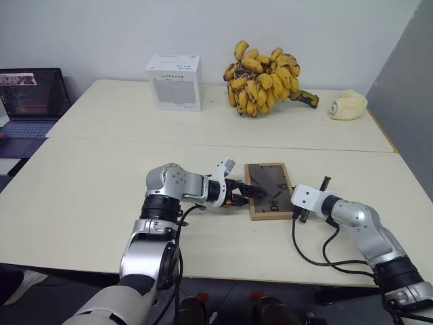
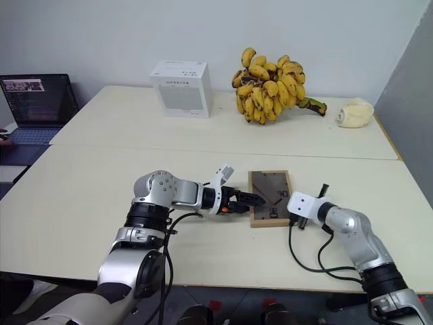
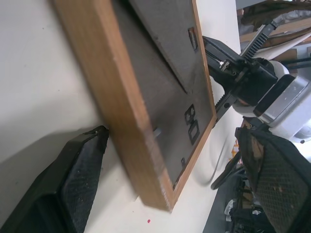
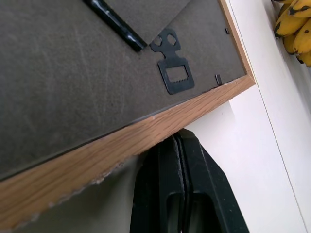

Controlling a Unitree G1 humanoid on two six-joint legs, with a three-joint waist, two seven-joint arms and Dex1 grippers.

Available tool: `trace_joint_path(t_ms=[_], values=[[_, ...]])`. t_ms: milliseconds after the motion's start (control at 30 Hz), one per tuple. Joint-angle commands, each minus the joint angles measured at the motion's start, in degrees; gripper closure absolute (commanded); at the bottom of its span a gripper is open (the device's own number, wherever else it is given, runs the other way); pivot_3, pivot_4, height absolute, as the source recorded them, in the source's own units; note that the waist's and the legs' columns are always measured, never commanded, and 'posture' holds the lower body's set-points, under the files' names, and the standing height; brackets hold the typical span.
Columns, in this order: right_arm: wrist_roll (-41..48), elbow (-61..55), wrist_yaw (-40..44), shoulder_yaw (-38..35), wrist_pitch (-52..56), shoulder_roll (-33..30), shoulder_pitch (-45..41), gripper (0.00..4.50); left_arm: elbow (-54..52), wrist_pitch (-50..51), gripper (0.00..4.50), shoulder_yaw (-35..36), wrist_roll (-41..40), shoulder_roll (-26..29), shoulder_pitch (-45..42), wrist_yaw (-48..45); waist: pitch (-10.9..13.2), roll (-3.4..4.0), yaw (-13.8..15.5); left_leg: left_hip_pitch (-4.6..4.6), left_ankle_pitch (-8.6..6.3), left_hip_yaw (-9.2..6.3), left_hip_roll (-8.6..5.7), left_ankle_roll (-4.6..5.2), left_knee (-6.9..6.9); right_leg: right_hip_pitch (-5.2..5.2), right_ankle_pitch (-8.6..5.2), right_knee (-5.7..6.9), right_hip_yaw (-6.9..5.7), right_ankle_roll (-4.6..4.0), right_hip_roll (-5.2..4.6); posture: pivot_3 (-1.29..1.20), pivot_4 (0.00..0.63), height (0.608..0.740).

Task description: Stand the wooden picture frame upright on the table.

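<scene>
Head stereo pair is looking forward and down from above the near edge of the pale cream-beige table (image 1: 88, 196), both eyes sharing the small light-wood picture frame with the dark grey back (image 1: 270, 189). Left wrist camera is sitting very close to that frame's side rim, facing across its back toward the other arm. Right wrist camera is peering low along the opposite rim, equally close.
</scene>
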Motion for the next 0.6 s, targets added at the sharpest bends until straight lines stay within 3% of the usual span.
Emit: trace_joint_path(t_ms=[33,267,600], values=[[-0.3,-3.2,0.1,2.3,2.0,3.0,-1.5,4.50,1.9,-0.2,0.01,0.0,1.2,-1.0,-0.7,-0.1,0.0,0.01,-0.1,0.00,0.01,0.00,-0.01,0.00,0.00,0.00,0.00,0.00,0.00,0.01,0.00,0.00,0.150,0.740],[-0.6,-2.3,-0.9,3.1,3.3,4.8,-2.9,4.50,3.9,-1.2,0.01,1.9,1.4,-0.2,-2.1,-0.9,0.0,0.00,-0.1,-0.06,0.02,-0.01,-0.03,0.01,-0.04,-0.05,0.01,-0.03,-0.01,0.01,-0.02,0.00,0.150,0.740],[-0.5,4.2,-2.5,1.7,-0.7,1.5,-4.0,4.50,2.4,2.2,0.01,0.8,0.4,3.1,-2.0,-4.4,0.0,0.00,-0.2,-0.08,0.02,0.00,-0.03,0.01,-0.10,-0.10,0.00,-0.05,0.01,0.01,-0.01,0.00,0.150,0.740]])
